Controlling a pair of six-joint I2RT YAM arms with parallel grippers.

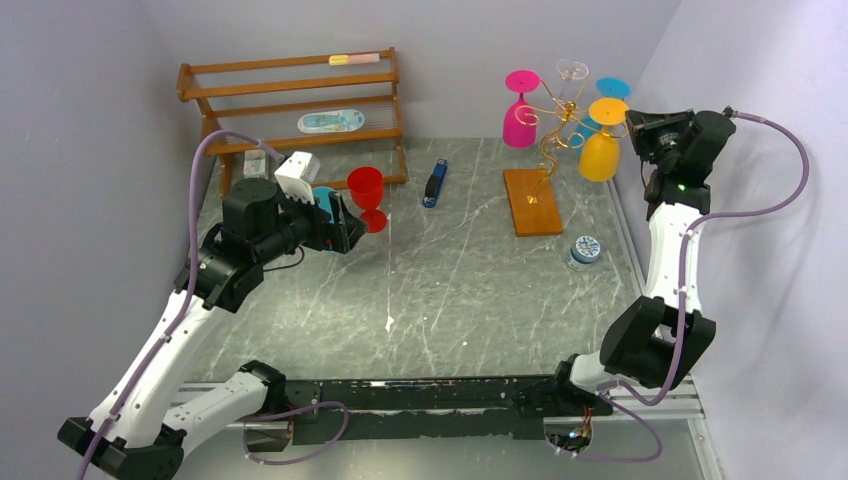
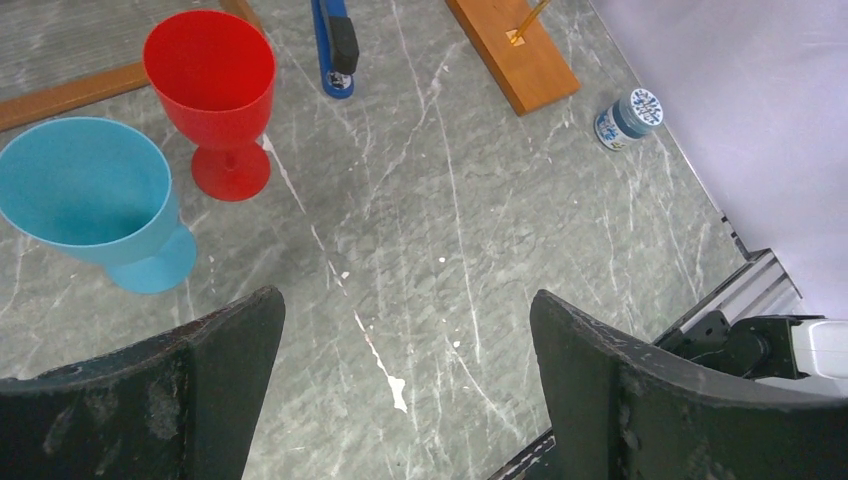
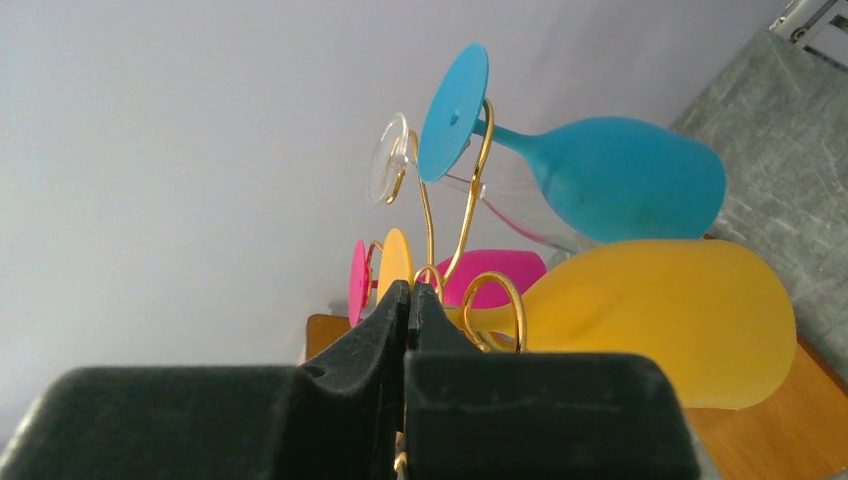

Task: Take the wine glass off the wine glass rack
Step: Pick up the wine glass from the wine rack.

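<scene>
Four glasses hang upside down on the rack point(image 1: 532, 203), far right: one pink glass point(image 1: 519, 120), one clear glass point(image 1: 572, 70), one blue glass point(image 1: 613, 88), one yellow glass point(image 1: 600, 150). Two stand on the table point(image 1: 450, 290) near the shelf point(image 1: 290, 90): one red glass point(image 1: 366, 190), one teal glass point(image 2: 85, 195). One stapler point(image 1: 434, 184). One jar point(image 1: 585, 250). My right gripper point(image 3: 408, 295), pressed closed, sits at the rack beside the yellow glass's foot. My left gripper point(image 2: 405, 310) gapes wide above the table, empty.

Clear glass point(image 3: 387, 160) partly behind blue glass point(image 3: 620, 180)
</scene>
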